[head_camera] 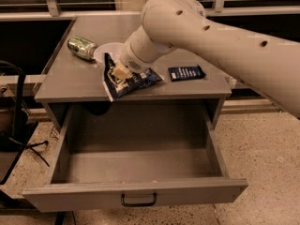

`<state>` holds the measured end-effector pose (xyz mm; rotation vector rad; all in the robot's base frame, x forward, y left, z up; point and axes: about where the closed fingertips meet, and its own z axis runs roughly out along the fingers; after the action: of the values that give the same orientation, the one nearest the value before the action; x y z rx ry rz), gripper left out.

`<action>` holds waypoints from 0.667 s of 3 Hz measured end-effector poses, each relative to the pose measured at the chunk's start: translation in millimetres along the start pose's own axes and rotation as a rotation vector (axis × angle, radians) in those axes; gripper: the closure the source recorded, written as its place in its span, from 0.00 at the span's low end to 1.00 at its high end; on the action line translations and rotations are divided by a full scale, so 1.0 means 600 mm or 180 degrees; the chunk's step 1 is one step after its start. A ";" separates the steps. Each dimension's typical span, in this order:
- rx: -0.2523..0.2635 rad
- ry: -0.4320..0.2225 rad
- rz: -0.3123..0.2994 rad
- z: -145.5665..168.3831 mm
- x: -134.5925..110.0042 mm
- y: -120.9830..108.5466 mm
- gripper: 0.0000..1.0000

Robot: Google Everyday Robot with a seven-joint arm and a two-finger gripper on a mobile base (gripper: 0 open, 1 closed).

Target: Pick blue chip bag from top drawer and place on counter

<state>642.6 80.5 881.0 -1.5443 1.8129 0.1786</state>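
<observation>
We see the gripper [118, 74] down on the worktop [70, 81], at the end of the thick pale arm [211, 36] that reaches in from the right. It is pressed into the upper left part of the blue chip bag [138, 80]. We cannot tell how far it is open, nor whether it has hold of the bag. The bag lies crumpled on the worktop, near the front edge and left of the middle, with its lower corner reaching that edge. Just behind the gripper sits a white dish [107, 51], partly hidden by the arm. Left of the dish a green can [82, 47] lies on its side, close to it. To the right of the bag, and apart from it, a small flat dark blue packet [186, 72] lies on the worktop. Below the worktop the top drawer [136, 191] stands pulled well out towards us, with a black handle [138, 201] on its front panel. The cabinet stands on a speckled floor [262, 149].
</observation>
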 end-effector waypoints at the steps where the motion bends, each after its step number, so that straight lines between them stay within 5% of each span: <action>1: 0.0000 0.0000 0.0000 0.000 0.000 0.000 0.07; 2: 0.0000 0.0000 0.0000 0.000 0.000 0.000 0.00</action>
<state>642.6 80.6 881.0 -1.5444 1.8128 0.1786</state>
